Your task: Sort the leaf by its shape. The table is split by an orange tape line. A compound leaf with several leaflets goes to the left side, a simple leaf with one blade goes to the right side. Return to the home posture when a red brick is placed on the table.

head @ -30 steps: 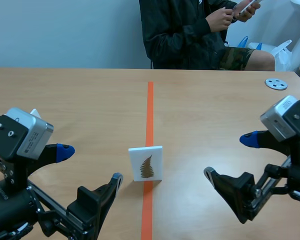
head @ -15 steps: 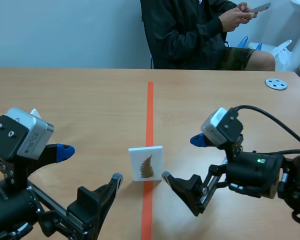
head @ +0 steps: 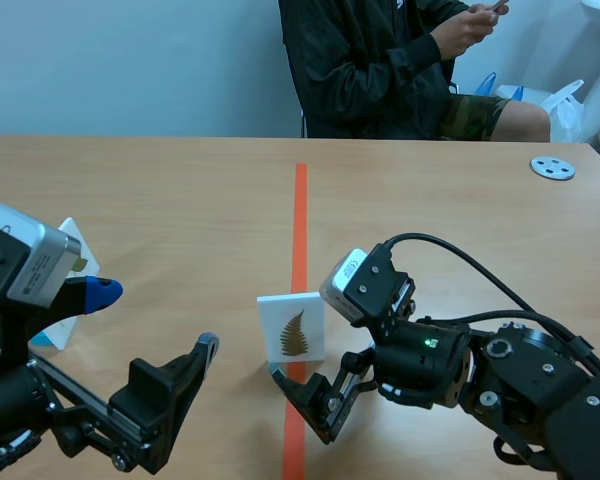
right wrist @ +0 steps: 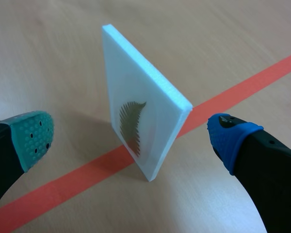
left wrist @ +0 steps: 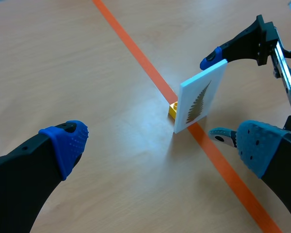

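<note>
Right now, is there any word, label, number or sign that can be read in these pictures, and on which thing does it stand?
No text can be read anywhere.
The white card carries only a brown fern leaf, with no letters or numbers.
The grey disc shows only holes.

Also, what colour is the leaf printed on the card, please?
The leaf is brown, clearest in the right wrist view.

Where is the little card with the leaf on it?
In the scene view the leaf card stands upright on the orange tape line, towards its near end, between the right gripper's open fingers.
</note>
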Controlling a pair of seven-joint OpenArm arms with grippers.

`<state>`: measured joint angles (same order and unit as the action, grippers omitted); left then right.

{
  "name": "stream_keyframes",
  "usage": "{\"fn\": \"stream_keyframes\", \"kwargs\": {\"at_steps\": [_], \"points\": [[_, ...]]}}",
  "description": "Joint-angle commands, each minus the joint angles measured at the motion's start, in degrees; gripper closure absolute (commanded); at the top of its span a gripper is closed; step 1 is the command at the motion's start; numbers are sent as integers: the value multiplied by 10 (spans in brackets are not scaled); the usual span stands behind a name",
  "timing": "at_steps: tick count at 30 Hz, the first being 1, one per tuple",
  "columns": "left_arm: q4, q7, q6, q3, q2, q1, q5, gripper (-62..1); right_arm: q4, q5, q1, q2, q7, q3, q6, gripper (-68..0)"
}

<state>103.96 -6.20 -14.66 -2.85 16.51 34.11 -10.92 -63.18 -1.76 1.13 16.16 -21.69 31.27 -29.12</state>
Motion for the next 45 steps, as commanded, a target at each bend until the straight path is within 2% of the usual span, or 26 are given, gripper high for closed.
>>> {"fn": "stream_keyframes", "kwargs": {"at_steps": [1,5,9,19,25,33,37,40,43,45], "points": [[16,8,-1,-1,-2,0,-4,-623,0,4,13,-3,-14,1,6,-664],[16,8,-1,-1,-2,0,-4,-623,13,4,14,-11,-15,7,26,-550],[16,8,-1,-1,-2,0,-4,-623,14,4,14,-17,-16,7,28,-437],[16,8,-1,-1,-2,0,-4,-623,14,4,14,-22,-16,7,30,-267],[16,8,-1,-1,-2,0,-4,-623,14,4,14,-22,-16,7,30,-127],[16,8,-1,-1,-2,0,-4,-623,14,4,14,-22,-17,7,30,-13],[16,9,-1,-1,-2,0,-4,-623,-4,5,12,-15,-31,-10,23,-15],[16,9,-1,-1,-2,0,-4,-623,-46,9,0,-2,-33,-38,20,-15],[16,13,-1,-1,-2,0,-4,-623,-88,12,-18,14,-30,-86,-2,-15],[16,16,-1,-1,-2,0,-4,-623,-110,36,-34,21,-22,-128,-25,-15]]}}
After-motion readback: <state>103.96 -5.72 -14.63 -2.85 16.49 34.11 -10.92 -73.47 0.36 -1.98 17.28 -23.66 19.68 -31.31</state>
